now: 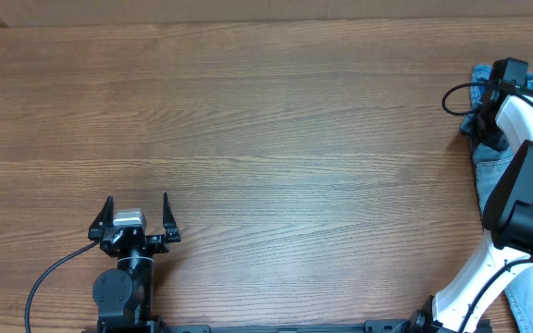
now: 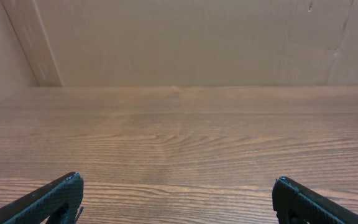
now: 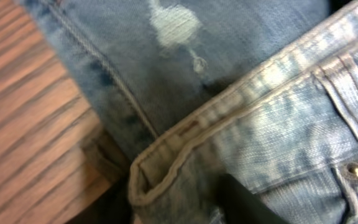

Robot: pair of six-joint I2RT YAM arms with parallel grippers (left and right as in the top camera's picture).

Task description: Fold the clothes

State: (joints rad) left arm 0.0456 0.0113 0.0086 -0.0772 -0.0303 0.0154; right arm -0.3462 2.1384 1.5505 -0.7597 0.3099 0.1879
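Note:
The pale blue denim shorts (image 1: pixel 490 171) lie at the table's far right edge, mostly hidden under my right arm and partly out of the overhead view. In the right wrist view the shorts (image 3: pixel 278 118) fill most of the frame, showing a seam, a whitish worn patch and a rivet. My right gripper (image 3: pixel 179 202) is closing on a folded waistband corner between its two dark fingers. In the overhead view this gripper (image 1: pixel 482 125) sits on the shorts' left edge. My left gripper (image 1: pixel 138 211) is open and empty near the front left, far from the shorts, and also shows in the left wrist view (image 2: pixel 178 190).
The wooden table (image 1: pixel 266 139) stretches between the two arms. A plain beige wall (image 2: pixel 185 37) stands behind the table's far edge. The right arm's white links (image 1: pixel 526 185) and a black cable arch over the shorts.

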